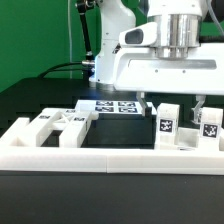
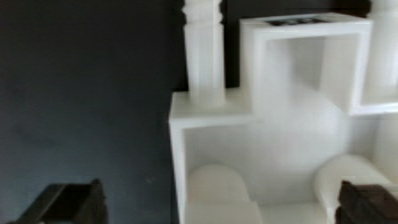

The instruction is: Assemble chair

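Observation:
The chair's white plastic pieces lie apart along the low barrier wall (image 1: 110,155). A tagged block (image 1: 167,122) stands below my gripper (image 1: 175,106), and another tagged piece (image 1: 210,125) stands at the exterior view's right. Notched pieces (image 1: 60,126) lie at the exterior view's left. In the wrist view my gripper (image 2: 217,202) is open, with dark fingertips (image 2: 71,205) on either side of a white notched block (image 2: 267,135); it touches nothing that I can see. A slim white leg (image 2: 205,50) and an arch-shaped piece (image 2: 302,55) with a tag on top stand beyond the block.
The marker board (image 1: 115,107) lies flat on the black table behind the pieces. The robot's base and cables stand at the back. A green backdrop lies behind.

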Robot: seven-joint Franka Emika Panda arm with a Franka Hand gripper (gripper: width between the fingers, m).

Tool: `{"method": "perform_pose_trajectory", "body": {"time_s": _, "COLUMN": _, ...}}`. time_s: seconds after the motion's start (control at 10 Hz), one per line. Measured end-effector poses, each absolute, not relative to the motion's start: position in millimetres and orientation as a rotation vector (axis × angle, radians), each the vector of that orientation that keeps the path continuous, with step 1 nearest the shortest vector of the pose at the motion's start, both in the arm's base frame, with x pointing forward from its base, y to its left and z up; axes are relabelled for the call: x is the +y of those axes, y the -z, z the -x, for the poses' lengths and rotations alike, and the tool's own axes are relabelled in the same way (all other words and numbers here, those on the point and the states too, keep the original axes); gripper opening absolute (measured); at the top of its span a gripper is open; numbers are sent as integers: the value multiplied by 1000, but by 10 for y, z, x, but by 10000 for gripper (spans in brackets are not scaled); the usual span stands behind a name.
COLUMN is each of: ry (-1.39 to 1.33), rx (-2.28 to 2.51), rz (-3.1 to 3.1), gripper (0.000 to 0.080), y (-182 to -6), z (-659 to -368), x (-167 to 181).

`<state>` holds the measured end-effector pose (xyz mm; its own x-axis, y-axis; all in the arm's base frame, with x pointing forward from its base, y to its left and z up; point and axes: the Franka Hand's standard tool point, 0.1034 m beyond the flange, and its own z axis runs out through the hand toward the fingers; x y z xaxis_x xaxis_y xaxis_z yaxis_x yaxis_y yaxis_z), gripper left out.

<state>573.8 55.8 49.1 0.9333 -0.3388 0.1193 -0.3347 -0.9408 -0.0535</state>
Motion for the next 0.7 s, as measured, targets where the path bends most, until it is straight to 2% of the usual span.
{"method": "perform_pose_trajectory", "body": {"time_s": 0.7, "ry": 150, "rx": 519, "rz": 3084, "gripper": 649, "y": -196, "z": -5666, "x": 527}}
